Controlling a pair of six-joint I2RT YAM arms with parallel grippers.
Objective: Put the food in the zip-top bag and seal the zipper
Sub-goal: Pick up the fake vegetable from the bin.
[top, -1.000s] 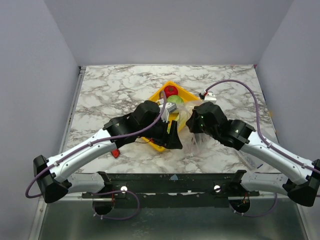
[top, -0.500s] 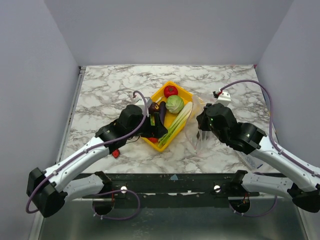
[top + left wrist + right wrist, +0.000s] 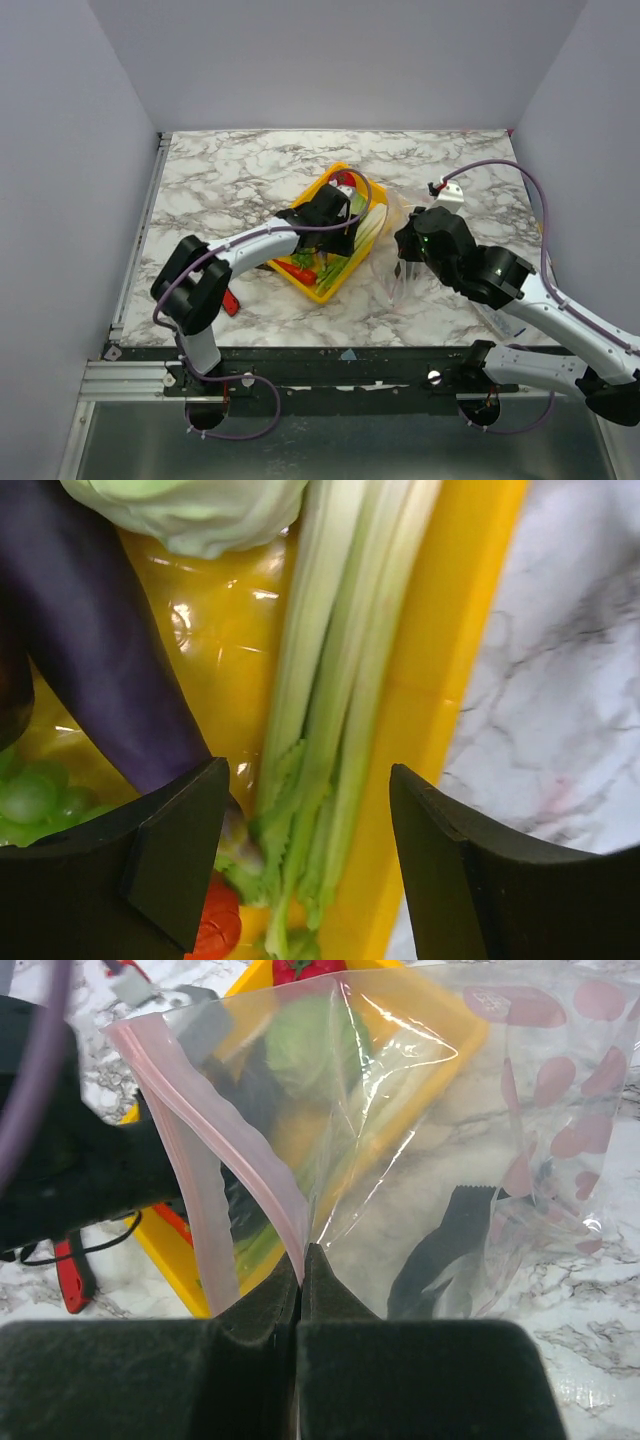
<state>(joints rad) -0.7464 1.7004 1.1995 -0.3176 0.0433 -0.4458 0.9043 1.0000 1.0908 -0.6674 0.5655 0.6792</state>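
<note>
The left fingers (image 3: 170, 870), flat wedges of matte black plastic, stood wide apart just above the yellow tray (image 3: 455, 660) and gripped nothing. Through the gap between them, from 12 to 6 o'clock in the left wrist view, ran the celery (image 3: 335, 660), a bundle of long, pale-green ribbed stalks with frilly ends. At 9 o'clock of the celery lay a smooth, glossy purple eggplant (image 3: 95, 650). At 11 o'clock was the crinkled, pale-green cabbage (image 3: 190, 505), and at 8 o'clock a cluster of small round green grapes (image 3: 30, 800). A ridged red piece (image 3: 215, 925) showed at 7 o'clock, partly hidden by a finger. The tray's floor was shiny moulded plastic. At 3 o'clock of the tray lay the bench (image 3: 570, 680), white marble pattern with grey veins.

The right fingers (image 3: 250, 1360), also matte black, were pinched tight on the edge of the clear bag (image 3: 420, 1110). The bag was thin, creased, glinting film that rose floppy above them, with pinkish oval spots toward 2 o'clock. Its zipper (image 3: 180, 1130), a narrow pinkish strip, ran from the fingers up toward 10 o'clock. Through the film the cabbage and tray showed blurred, with a round red tomato (image 3: 305, 968) at 12 o'clock.

In the top view the bag hung just beside the tray at its 3 o'clock, and all the food lay in the tray, outside the bag. A red-handled tool (image 3: 231, 302) lay on the bench at the tray's 8 o'clock.
</note>
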